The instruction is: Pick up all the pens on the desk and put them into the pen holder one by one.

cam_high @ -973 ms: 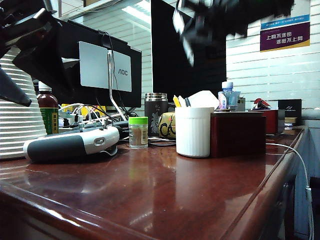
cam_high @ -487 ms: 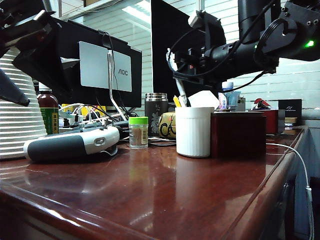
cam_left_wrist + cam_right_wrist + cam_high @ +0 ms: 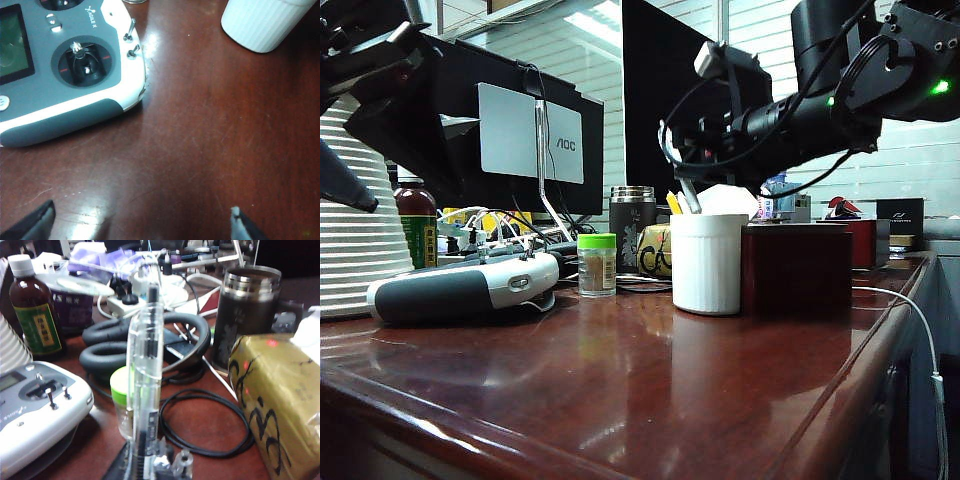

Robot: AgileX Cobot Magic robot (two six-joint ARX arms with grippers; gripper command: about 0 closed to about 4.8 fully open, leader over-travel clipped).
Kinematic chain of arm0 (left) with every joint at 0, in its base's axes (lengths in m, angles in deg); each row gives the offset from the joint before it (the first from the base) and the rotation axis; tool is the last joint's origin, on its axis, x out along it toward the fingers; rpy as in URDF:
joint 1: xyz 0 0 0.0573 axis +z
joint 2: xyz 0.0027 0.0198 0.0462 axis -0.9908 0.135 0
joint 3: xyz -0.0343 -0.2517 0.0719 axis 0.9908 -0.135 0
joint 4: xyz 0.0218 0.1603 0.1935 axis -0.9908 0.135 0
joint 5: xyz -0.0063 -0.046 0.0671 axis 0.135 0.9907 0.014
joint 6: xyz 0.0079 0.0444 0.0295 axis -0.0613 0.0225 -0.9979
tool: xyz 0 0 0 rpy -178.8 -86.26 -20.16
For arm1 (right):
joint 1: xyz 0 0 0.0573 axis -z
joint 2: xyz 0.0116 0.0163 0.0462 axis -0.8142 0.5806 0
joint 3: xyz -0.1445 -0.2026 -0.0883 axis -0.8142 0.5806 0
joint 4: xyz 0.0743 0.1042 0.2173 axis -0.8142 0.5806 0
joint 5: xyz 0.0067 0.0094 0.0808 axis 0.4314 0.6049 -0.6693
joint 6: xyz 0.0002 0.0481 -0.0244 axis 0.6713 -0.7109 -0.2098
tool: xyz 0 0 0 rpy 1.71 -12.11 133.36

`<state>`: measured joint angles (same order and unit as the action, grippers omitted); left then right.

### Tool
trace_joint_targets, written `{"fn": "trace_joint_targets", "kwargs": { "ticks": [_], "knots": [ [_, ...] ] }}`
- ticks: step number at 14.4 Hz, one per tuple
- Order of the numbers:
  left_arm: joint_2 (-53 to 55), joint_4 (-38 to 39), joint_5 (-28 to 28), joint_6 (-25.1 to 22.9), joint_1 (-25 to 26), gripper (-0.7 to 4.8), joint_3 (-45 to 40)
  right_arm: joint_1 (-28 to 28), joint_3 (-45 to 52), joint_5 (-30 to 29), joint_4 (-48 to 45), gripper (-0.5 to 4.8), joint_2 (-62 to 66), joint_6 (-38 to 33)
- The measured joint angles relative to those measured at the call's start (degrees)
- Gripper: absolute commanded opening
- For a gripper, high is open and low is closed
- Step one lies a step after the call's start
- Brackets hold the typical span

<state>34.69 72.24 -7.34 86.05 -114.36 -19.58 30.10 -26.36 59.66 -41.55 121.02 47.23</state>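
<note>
The glossy reddish-brown desk (image 3: pixel 650 390) carries the white pen holder (image 3: pixel 708 263) beside a dark red box (image 3: pixel 796 269). A grey-and-white remote controller (image 3: pixel 465 287) and a green-lidded jar (image 3: pixel 597 264) also rest on it.

You see the right arm (image 3: pixel 820 110) as black tubular links draped with looping black cables, a green indicator light (image 3: pixel 941 87) glowing near its joint.

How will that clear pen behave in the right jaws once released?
Likely light and stiff: the pen is a slim plastic barrel held upright by the shut right gripper. Its smooth round barrel may slip or roll if it misses the pen holder.
</note>
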Motion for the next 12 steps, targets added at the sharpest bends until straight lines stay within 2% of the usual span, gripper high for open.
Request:
{"fn": "trace_joint_targets", "kwargs": {
  "ticks": [2, 3, 4, 6, 12],
  "knots": [
    [0.0, 0.0, 0.0, 0.0, 0.02, 4.79, 0.0, -0.02, -0.02, 0.0, 0.57, 1.54, 0.0, 0.02],
    [0.0, 0.0, 0.0, 0.0, 0.0, 4.79, 0.0, -0.02, -0.02, -0.11, 0.87, 1.86, 0.0, 0.0],
    [0.0, 0.0, 0.0, 0.0, 0.0, 4.79, 0.0, -0.02, 0.0, -1.2, 1.25, 1.86, 0.0, -0.15],
    [0.0, 0.0, 0.0, 0.0, 0.02, 4.79, 0.0, -0.02, 0.0, -1.27, 1.27, 2.31, 0.0, -0.17],
    [0.02, 1.42, 0.0, 0.0, 0.0, 4.79, 0.0, -0.02, -0.02, 1.77, 5.62, 2.3, -3.34, 2.91]
  ]
}}
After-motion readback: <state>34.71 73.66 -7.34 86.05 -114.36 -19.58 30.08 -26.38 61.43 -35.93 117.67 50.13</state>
